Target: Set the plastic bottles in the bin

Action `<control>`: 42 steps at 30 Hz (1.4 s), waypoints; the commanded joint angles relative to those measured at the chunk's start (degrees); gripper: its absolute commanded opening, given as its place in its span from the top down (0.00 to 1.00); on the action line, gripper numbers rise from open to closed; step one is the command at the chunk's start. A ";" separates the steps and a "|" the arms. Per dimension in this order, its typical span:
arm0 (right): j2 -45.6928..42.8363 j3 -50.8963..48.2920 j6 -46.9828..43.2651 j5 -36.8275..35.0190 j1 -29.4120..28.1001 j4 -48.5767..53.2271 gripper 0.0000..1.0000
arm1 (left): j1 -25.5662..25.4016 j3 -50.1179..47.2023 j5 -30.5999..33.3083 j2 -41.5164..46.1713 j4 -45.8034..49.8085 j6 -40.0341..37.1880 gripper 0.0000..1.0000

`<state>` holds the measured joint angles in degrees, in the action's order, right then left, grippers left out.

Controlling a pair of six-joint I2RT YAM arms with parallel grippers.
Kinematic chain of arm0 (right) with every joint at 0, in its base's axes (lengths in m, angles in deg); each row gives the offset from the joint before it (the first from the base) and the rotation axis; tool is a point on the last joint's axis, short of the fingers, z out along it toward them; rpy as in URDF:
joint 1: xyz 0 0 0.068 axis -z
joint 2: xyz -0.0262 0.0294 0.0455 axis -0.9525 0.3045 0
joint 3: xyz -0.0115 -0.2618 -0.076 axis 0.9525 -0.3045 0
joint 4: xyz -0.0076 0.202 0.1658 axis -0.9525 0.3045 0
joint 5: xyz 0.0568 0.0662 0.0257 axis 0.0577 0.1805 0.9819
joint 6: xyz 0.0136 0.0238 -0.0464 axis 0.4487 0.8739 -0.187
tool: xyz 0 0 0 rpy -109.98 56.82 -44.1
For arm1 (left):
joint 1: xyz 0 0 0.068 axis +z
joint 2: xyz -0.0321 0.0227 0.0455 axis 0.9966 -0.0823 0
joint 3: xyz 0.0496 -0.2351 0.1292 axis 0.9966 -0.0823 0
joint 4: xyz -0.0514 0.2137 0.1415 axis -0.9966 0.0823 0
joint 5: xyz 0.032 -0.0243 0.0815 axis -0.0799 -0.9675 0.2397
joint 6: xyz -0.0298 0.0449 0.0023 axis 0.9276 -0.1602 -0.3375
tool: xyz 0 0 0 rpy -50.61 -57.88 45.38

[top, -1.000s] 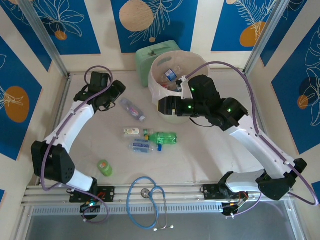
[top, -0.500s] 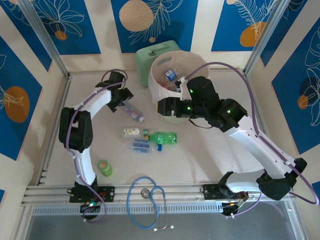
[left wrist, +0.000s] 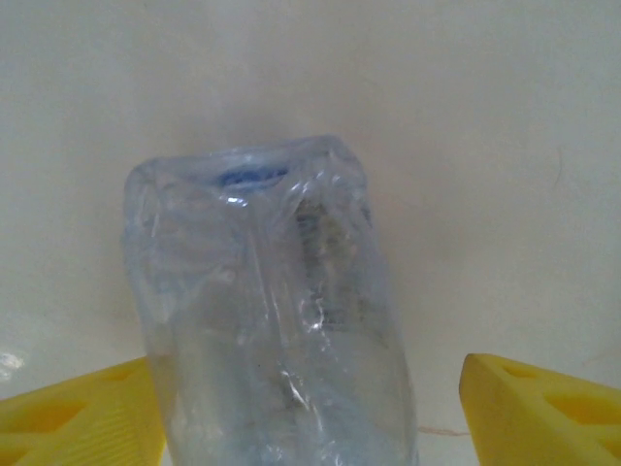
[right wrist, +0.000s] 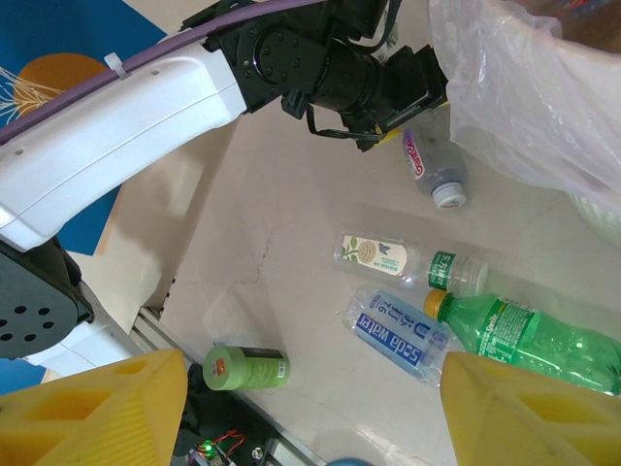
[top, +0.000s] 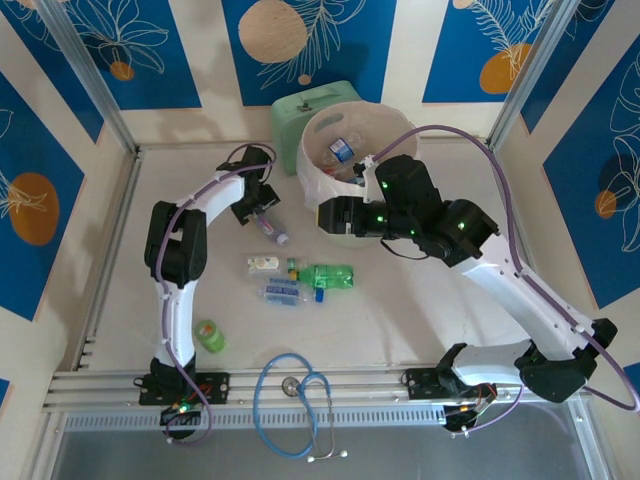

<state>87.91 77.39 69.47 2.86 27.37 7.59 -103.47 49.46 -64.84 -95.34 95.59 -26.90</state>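
Between the yellow fingers (left wrist: 68, 417) of your left gripper (left wrist: 306, 398) lies a crumpled clear bottle (left wrist: 272, 311), end-on to the wrist camera. The jaws straddle it partly open, one finger at its side and the other just apart, so you have no hold on it yet. From above, this bottle rests on the table (top: 420, 300) just left of the bin (top: 310, 175), which has a few bottles inside. Your right gripper (right wrist: 310, 417) hangs by the bin's near wall, jaws wide and empty. Nearer you lie a white-labelled bottle (top: 263, 263), a green bottle (top: 335, 275), a blue-labelled bottle (top: 282, 291) and a small green bottle (top: 208, 335), well apart from the bin. The step in hand looks like the grasp on the clear bottle. Close squarely across its body, gently, since thin plastic may buckle or slip out, then lift above the rim, carry it across and release over the opening
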 commanded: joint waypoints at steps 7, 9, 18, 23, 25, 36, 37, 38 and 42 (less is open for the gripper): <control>-2.02 0.13 0.66 -2.10 -0.36 0.85 0.31 | -0.22 0.13 0.66 -1.14 3.17 -2.11 0.38; -2.43 -0.08 0.81 -2.33 -0.36 0.87 0.31 | -0.16 -0.47 0.54 -0.62 2.63 -2.62 0.40; -2.91 -1.06 1.45 -2.05 -0.45 -0.04 0.31 | 0.06 -4.44 2.10 6.54 -0.24 -3.85 0.49; -1.69 -0.53 1.06 0.92 -0.86 -0.77 0.31 | 1.47 -8.50 -0.24 15.43 -3.16 -0.98 0.50; -0.81 -0.08 0.69 2.39 -1.31 -1.15 0.31 | 2.17 -10.25 -2.46 19.79 -4.53 0.48 0.50; 8.37 5.34 -0.45 6.39 -1.10 -1.35 0.18 | 2.39 -17.35 -18.00 40.79 -12.55 6.59 0.49; 9.57 6.53 -0.71 6.73 -1.06 -0.88 0.17 | 2.38 -18.00 -18.73 42.36 -12.86 6.93 0.49; 10.82 7.77 -1.10 7.72 -1.05 -0.67 0.14 | 2.38 -18.75 -19.76 44.09 -13.39 7.47 0.49; 14.66 11.11 -1.62 11.31 -0.89 -2.23 0.06 | 2.38 -22.12 -25.54 48.88 -17.40 10.52 0.49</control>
<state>101.17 85.30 68.84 9.81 26.21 5.96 -101.35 29.55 -83.57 -49.39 82.54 -19.71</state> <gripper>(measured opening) 0.935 0.511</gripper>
